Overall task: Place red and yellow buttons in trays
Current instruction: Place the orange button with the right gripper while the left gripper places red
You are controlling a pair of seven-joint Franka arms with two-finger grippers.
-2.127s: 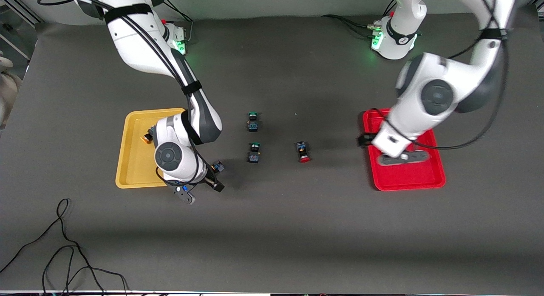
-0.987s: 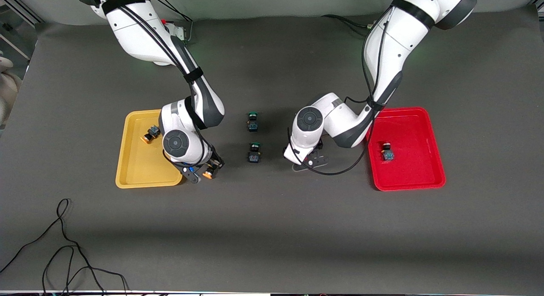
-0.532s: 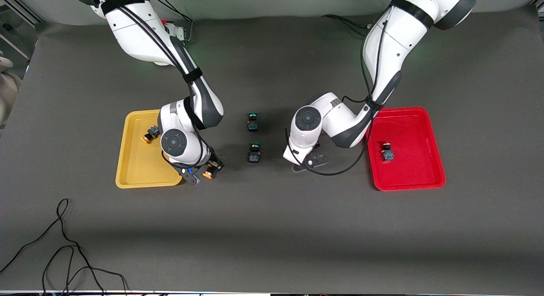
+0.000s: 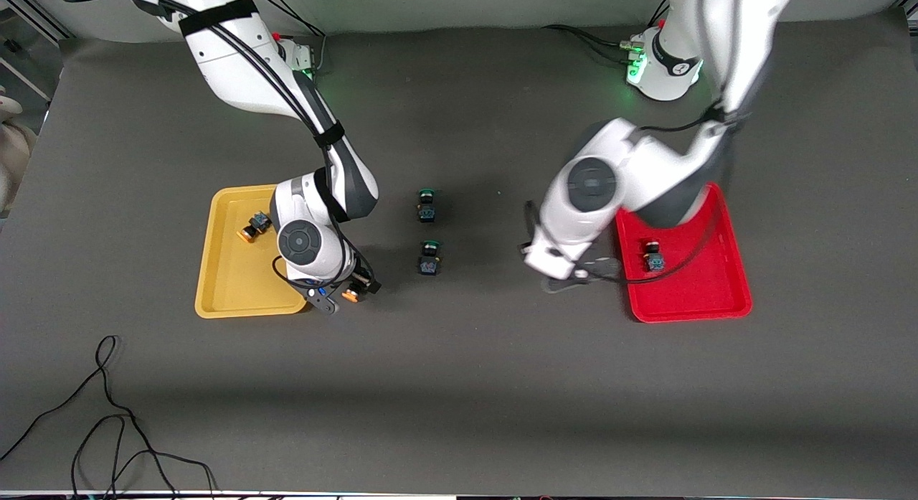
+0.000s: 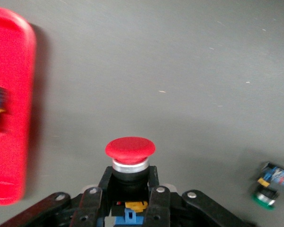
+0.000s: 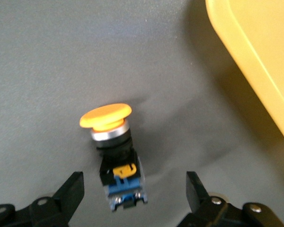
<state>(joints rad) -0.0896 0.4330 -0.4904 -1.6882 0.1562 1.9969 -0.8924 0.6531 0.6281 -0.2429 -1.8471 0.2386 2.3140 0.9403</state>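
My left gripper (image 5: 130,178) is shut on a red-capped button (image 5: 130,147), held above the table beside the red tray (image 5: 9,142). In the front view the left gripper (image 4: 577,277) is next to the red tray (image 4: 706,299), and its button is hidden under the hand. A second red button (image 4: 652,257) lies in that tray. My right gripper (image 6: 132,185) is open around a yellow-capped button (image 6: 114,142) that lies on the table beside the yellow tray (image 6: 255,61). In the front view the right gripper (image 4: 351,292) sits by the yellow tray (image 4: 222,285), which holds another yellow button (image 4: 252,226).
Two green-capped buttons (image 4: 427,206) (image 4: 429,259) stand on the table between the trays; one also shows in the left wrist view (image 5: 267,189). A loose black cable (image 4: 107,414) lies near the front edge at the right arm's end.
My left gripper has picked the red button up off the table and moved toward the red tray. My right gripper has stayed by the yellow button next to the yellow tray.
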